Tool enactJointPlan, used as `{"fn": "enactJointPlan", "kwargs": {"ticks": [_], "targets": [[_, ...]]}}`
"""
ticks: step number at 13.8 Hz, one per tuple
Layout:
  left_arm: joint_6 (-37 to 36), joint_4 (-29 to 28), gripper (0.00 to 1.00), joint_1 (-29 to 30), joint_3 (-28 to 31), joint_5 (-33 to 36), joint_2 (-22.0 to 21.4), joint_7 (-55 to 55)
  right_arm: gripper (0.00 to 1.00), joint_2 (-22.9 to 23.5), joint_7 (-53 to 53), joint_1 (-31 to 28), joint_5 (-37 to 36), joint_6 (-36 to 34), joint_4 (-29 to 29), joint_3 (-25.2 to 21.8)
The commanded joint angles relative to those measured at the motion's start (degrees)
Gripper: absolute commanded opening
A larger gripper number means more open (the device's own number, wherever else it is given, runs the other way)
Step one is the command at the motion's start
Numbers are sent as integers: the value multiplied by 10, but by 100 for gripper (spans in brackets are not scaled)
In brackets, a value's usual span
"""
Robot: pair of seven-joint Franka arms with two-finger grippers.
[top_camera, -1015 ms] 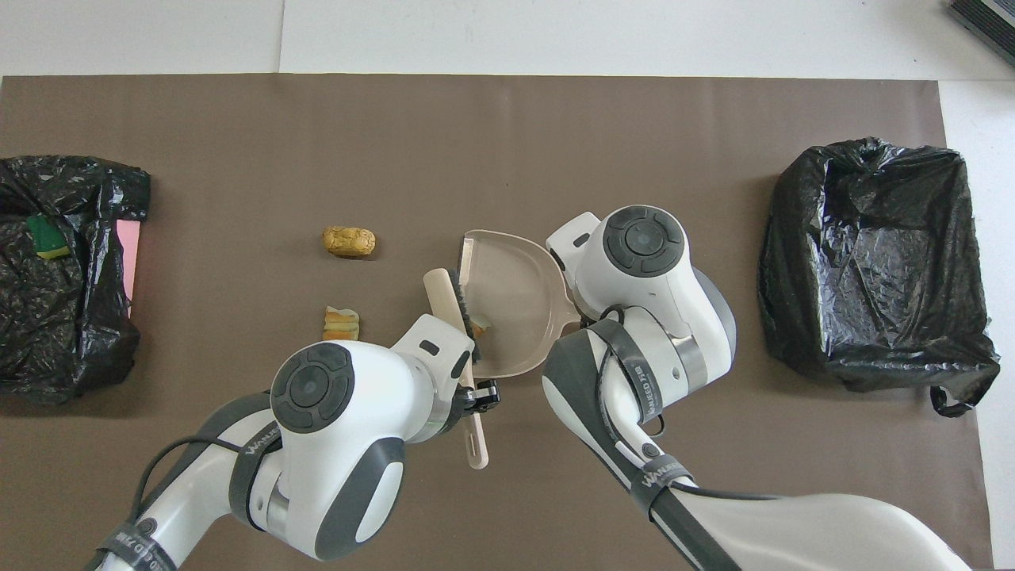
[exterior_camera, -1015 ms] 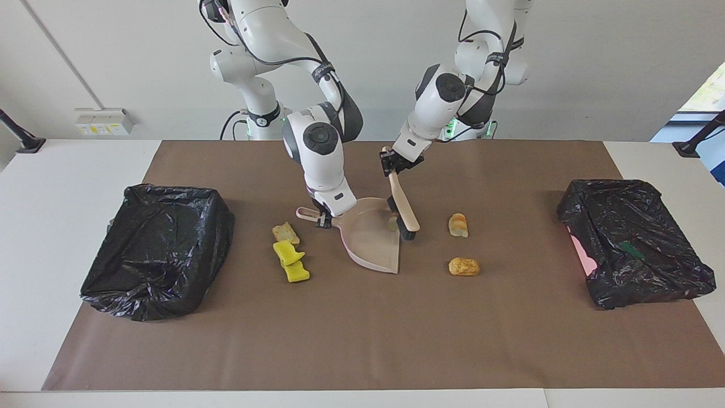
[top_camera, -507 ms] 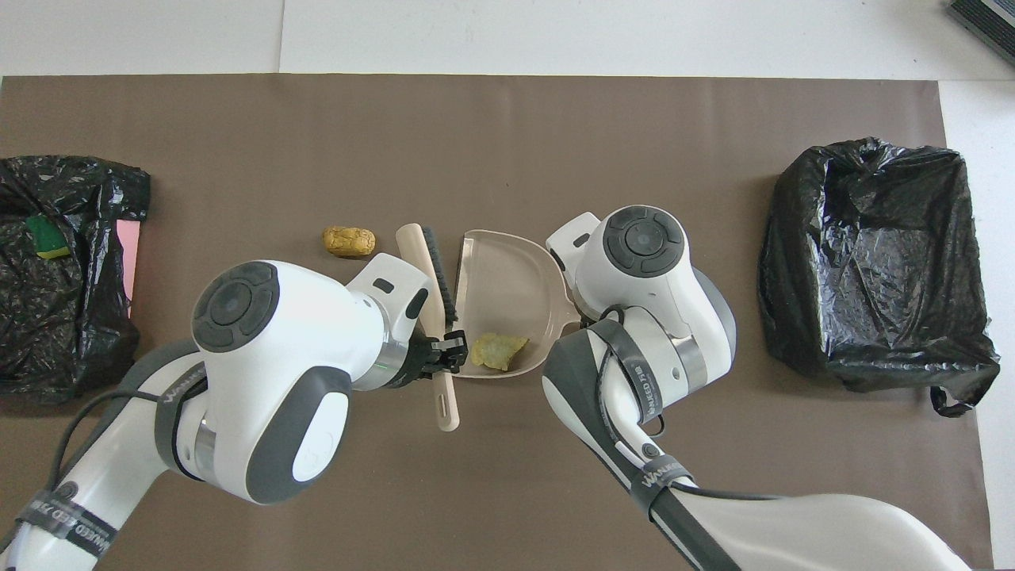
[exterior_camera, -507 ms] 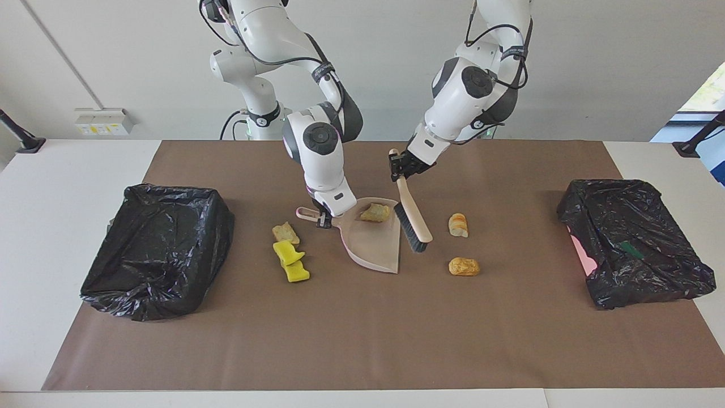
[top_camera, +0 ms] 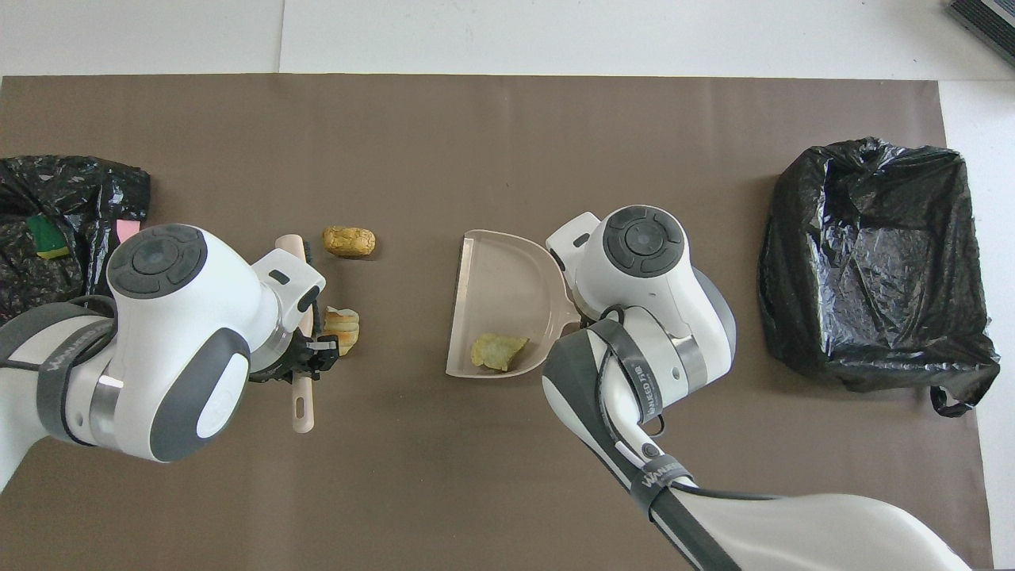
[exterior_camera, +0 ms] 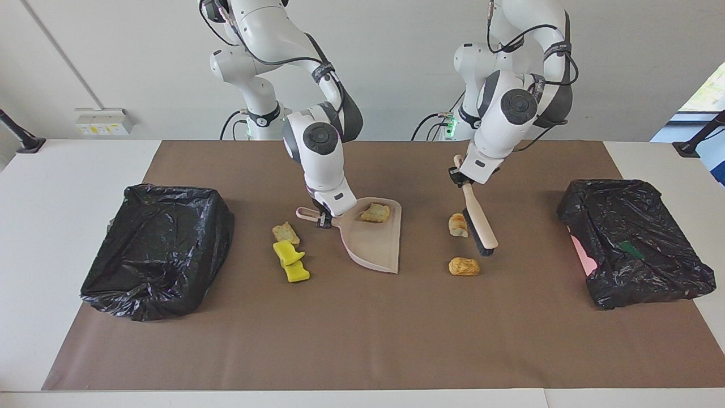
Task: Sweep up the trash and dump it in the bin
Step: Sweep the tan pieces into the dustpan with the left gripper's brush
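**Trash pieces, dustpan and brush on the brown mat**

One golden-brown pastry [exterior_camera: 375,213] lies in the pale pink dustpan [exterior_camera: 374,243], at the end of the pan nearer to the robots. Two more pastries lie on the brown mat [exterior_camera: 362,340] toward the left arm's end: a striped pastry [exterior_camera: 457,225] and, farther from the robots, a round pastry [exterior_camera: 464,266]. On the dustpan's right-arm side, two yellow sponges [exterior_camera: 291,262] lie touching each other, with a beige bread-like chunk [exterior_camera: 285,232] just beside them and nearer to the robots.

The right gripper [exterior_camera: 324,220] is clamped on the dustpan's handle, with the pan's flat lip pointing toward the left arm's end of the table. The left gripper [exterior_camera: 460,175] is closed around the handle of the hand brush [exterior_camera: 478,224], which hangs tilted, bristles down, just beside the striped pastry on the side away from the dustpan. Whether the bristles touch the mat cannot be told.

A bin lined with a black bag [exterior_camera: 158,249] stands at the right arm's end of the mat. A second black-lined bin [exterior_camera: 634,243] stands at the left arm's end, with a green-backed item [top_camera: 46,238] visible inside it and some pink showing at its edge.
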Motion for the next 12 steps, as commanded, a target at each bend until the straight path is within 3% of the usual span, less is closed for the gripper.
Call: {"fn": "enactJointPlan", "kwargs": {"ticks": [1,4,7,12], "targets": [[-1,-68,0,10,-6,22,-40,3,0,-7,15,-1,4,5,-16,4],[27,-107,0,1,-9,17,-33,-43,0,-7,16,-1,4,5,-16,4],[80,-105,0,-25,-11,-56,-26,-39,0,-8,26,1,4,5,-16,4],[179,-76,0,-106,-12,-126,32,-29,0,-8,29,2,4,2,-16,4]]}}
